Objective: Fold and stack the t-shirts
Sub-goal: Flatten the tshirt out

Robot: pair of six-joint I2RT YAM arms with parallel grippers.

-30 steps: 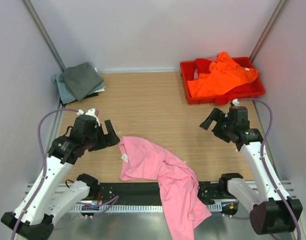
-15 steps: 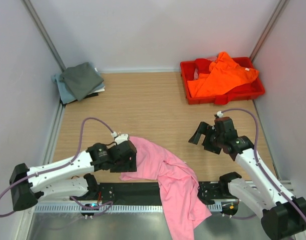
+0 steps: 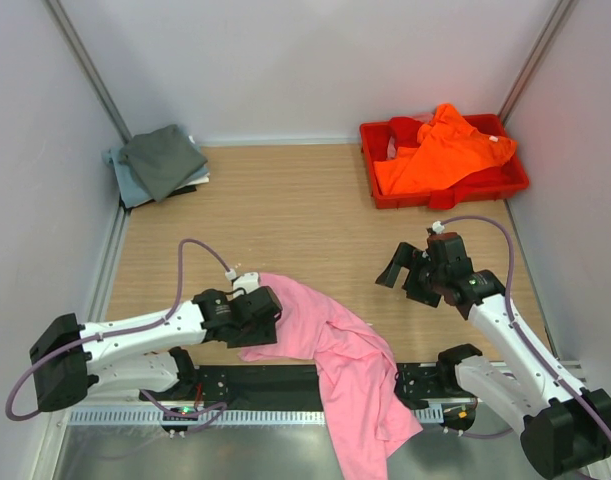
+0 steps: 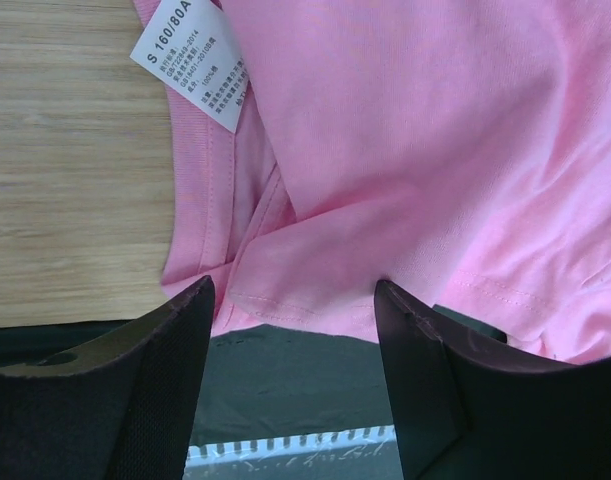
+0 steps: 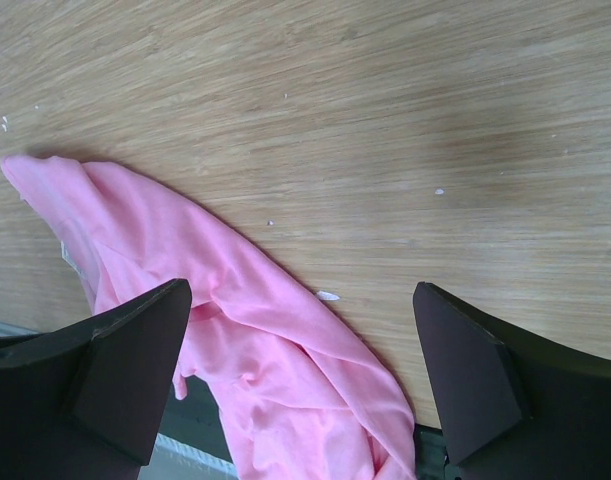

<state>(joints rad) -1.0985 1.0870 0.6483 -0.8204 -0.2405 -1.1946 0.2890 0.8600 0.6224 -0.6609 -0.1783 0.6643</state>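
A crumpled light pink t-shirt point(image 3: 320, 345) point(image 5: 285, 370) lies at the near table edge, its lower part hanging over the black rail. In the left wrist view its neck label point(image 4: 190, 62) and a folded hem point(image 4: 315, 300) show. My left gripper point(image 3: 268, 318) point(image 4: 293, 300) is low at the shirt's left edge, jaws apart either side of that hem, not pinching it. To the right of the shirt, my right gripper point(image 3: 397, 268) point(image 5: 300, 300) hovers wide open and empty. An orange t-shirt point(image 3: 435, 155) sits in the red tray point(image 3: 450, 192). A dark grey t-shirt point(image 3: 163, 158) lies on a blue-grey one point(image 3: 120, 178) at the back left.
The white cage walls close in the wooden table point(image 3: 305, 210) on both sides and at the back. A black rail and metal strip point(image 3: 285, 385) run along the near edge, between the arm bases.
My left arm has dropped and reached right to the pink t-shirt's left edge, and its jaws have narrowed. The right arm came down and left a little, then held still.
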